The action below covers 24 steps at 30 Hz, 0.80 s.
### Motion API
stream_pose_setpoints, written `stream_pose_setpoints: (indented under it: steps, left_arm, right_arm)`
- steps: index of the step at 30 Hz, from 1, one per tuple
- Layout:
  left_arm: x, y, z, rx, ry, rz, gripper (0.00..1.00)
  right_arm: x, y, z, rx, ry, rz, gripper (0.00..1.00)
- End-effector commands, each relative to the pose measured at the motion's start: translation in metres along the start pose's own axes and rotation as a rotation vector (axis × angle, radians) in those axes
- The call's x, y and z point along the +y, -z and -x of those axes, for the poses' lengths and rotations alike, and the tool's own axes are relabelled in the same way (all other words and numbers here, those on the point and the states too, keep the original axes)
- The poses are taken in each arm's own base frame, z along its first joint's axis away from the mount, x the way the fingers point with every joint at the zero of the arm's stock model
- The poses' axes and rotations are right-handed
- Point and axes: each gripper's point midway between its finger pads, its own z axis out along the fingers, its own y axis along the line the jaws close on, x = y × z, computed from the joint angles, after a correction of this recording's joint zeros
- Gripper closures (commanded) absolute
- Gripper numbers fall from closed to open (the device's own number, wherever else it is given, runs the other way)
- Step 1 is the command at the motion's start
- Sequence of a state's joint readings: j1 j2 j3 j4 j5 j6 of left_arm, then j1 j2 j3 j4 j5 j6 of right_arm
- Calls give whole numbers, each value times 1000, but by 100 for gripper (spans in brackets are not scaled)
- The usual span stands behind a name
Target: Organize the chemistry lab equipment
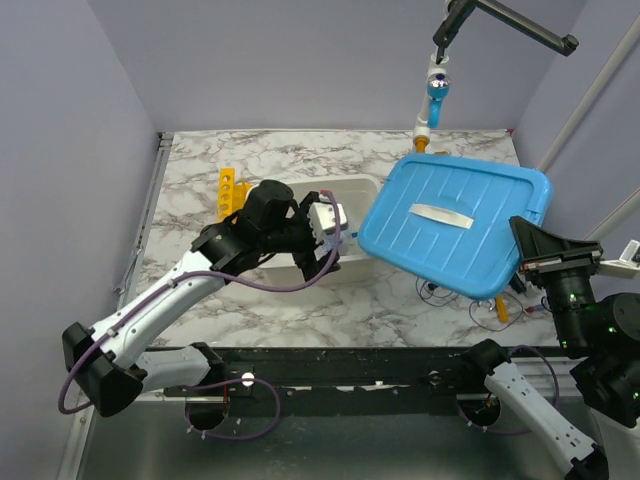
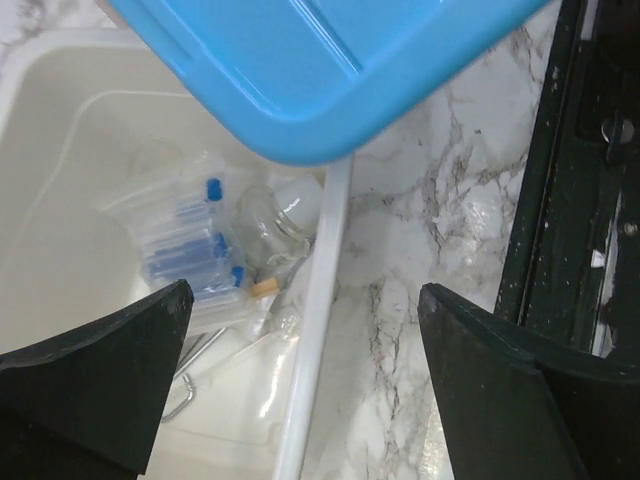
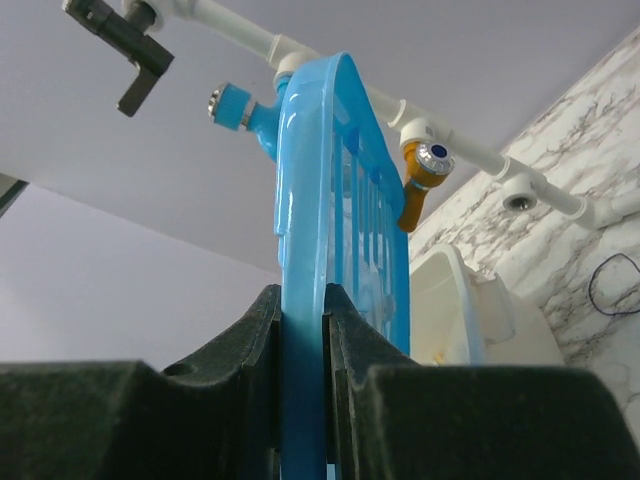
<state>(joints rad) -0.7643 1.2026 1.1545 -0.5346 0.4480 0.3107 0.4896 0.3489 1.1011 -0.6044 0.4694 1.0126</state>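
Observation:
My left gripper (image 1: 325,240) hangs open over the near right rim of the white bin (image 1: 345,188), nothing between its fingers. In the left wrist view the left gripper (image 2: 305,295) straddles the bin rim (image 2: 318,330). Inside lie a clear plastic bag with blue contents (image 2: 190,240), clear glassware (image 2: 275,215), silver tongs (image 2: 190,375) and a tan piece (image 2: 265,288). The yellow holed rack (image 1: 230,190) stands just left of the bin. My right gripper (image 1: 522,245) is shut on the edge of the blue lid (image 1: 450,225), held tilted over the bin's right end. The right gripper (image 3: 303,310) pinches the lid (image 3: 320,150).
Thin cables (image 1: 450,295) and a small orange item (image 1: 500,312) lie on the marble under the lid. A white pipe with a blue valve (image 1: 436,90) and an orange valve (image 3: 425,170) rises at the back. A black rail (image 1: 350,365) runs along the near edge.

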Motion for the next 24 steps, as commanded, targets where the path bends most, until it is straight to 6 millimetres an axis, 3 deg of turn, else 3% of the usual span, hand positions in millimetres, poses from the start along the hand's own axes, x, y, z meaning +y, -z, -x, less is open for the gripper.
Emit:
stream_pose_setpoints:
  steps: [1,5,9,12,16,24]
  left_arm:
    - [11,35,33,-155,45,83,1]
    - [33,72,47,-241,164,229,1]
    - [62,123,71,-359,364,381,1]
    - [76,151,75,-420,470,447,1]
    - [88,162,63,-415,549,486,1]
    - [111,165,28,-432,685,538,2]
  right_arm:
    - [8,-9,-31,116,-57,49,99]
    - [19,-23,-54,168,-120,134,99]
    - [33,-50,-98,293,-207,222,99]
    - [49,-65,-113,335,-241,288,99]
    - [55,-79,-126,372,-241,293,99]
    - [58,-85,-153,475,-351,330,99]
